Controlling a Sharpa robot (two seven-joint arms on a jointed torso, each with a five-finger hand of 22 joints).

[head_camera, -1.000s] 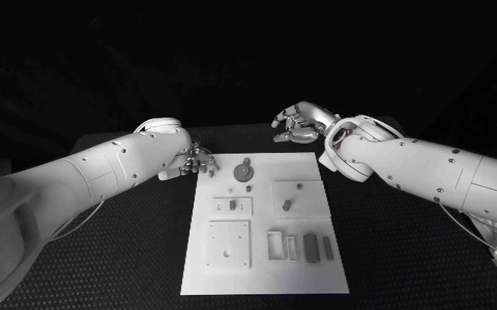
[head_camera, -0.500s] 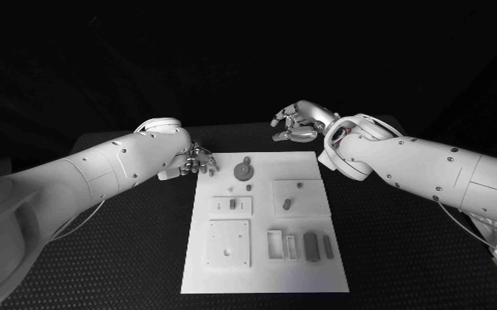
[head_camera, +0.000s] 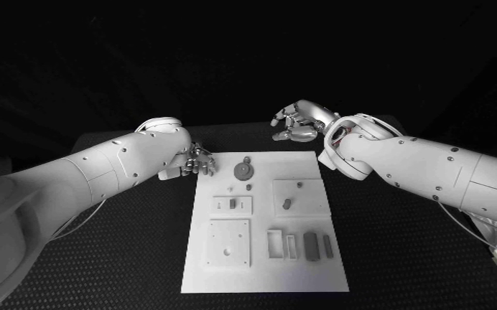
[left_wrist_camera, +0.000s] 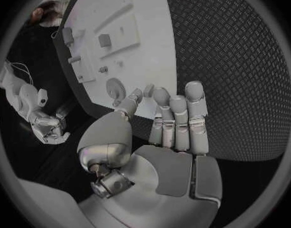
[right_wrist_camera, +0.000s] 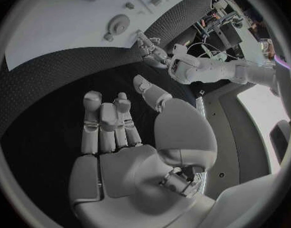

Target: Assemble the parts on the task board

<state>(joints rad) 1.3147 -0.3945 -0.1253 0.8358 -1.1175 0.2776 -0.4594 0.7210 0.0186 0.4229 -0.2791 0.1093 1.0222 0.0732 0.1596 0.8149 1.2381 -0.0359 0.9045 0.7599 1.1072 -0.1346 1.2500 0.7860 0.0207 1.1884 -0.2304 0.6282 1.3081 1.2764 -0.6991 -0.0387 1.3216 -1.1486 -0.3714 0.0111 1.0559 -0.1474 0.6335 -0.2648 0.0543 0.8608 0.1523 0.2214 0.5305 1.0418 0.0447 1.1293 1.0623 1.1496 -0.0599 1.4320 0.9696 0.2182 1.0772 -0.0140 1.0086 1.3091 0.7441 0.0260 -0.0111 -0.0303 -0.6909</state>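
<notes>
Nearest the robot, the task board [head_camera: 264, 281], a flat white plate, lies lengthwise down the middle of the black table [head_camera: 114, 252], whose top has a fine woven, dimpled texture; at the board's near left sits a raised square plate [head_camera: 229, 244] with small holes in it; at the near right stands a row of four upright items [head_camera: 300, 246], the two right-hand ones dark oblong parts, the two left-hand ones looking like pale open frames.

Toward the middle of the board lie two more raised plates; the left plate [head_camera: 232, 206] carries three little parts, a dark one between two pale ones; the right plate [head_camera: 299, 197] carries a dark stubby part [head_camera: 287, 202] and a smaller peg beyond it.

Near the board's far edge rests a round grey gear [head_camera: 243, 172] with a toothed rim, a small pin [head_camera: 246, 159] just beyond it.

The left hand [head_camera: 197, 162], silver and smooth-jointed, rests at the board's far left corner; its fingers [left_wrist_camera: 178, 117] are straight and side by side, the thumb apart, and it holds nothing.

The right hand [head_camera: 298, 125] hangs over the black table just past the board's far edge, toward its right corner; its fingers [right_wrist_camera: 107, 121] are partly curled, the thumb spread, the palm bare.
</notes>
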